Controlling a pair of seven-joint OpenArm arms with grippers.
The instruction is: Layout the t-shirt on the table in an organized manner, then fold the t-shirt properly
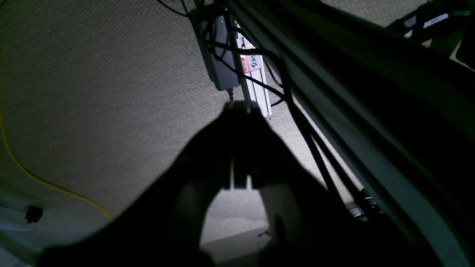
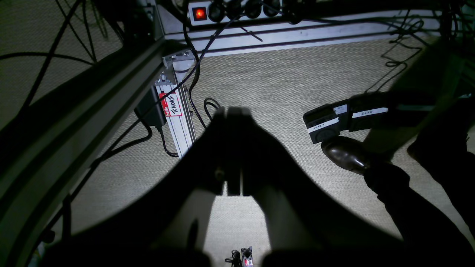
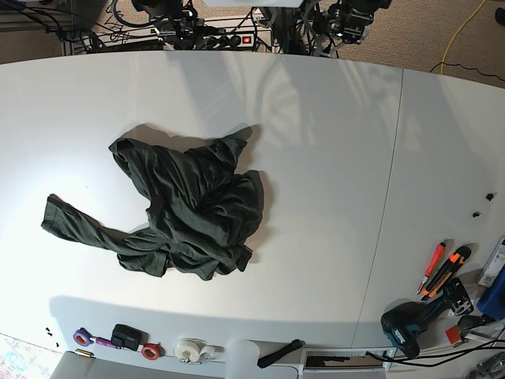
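The dark green t-shirt (image 3: 185, 205) lies crumpled in a heap on the left half of the white table (image 3: 316, 142), one sleeve stretched out toward the left edge. Neither gripper is near it. My left gripper (image 1: 241, 108) is shut and empty, a dark silhouette over the carpeted floor beside the table frame. In the right wrist view, my right gripper (image 2: 233, 111) is likewise shut with nothing in it, also over the floor. Dark arm hardware (image 3: 347, 20) shows just beyond the table's far edge.
A seam (image 3: 390, 197) crosses the table right of the shirt. Cutters (image 3: 442, 268) and a drill (image 3: 410, 328) lie at the near right, tape rolls (image 3: 189, 350) along the near edge. Below are cables, a lit power strip (image 2: 200, 13), and a person's shoe (image 2: 345, 155).
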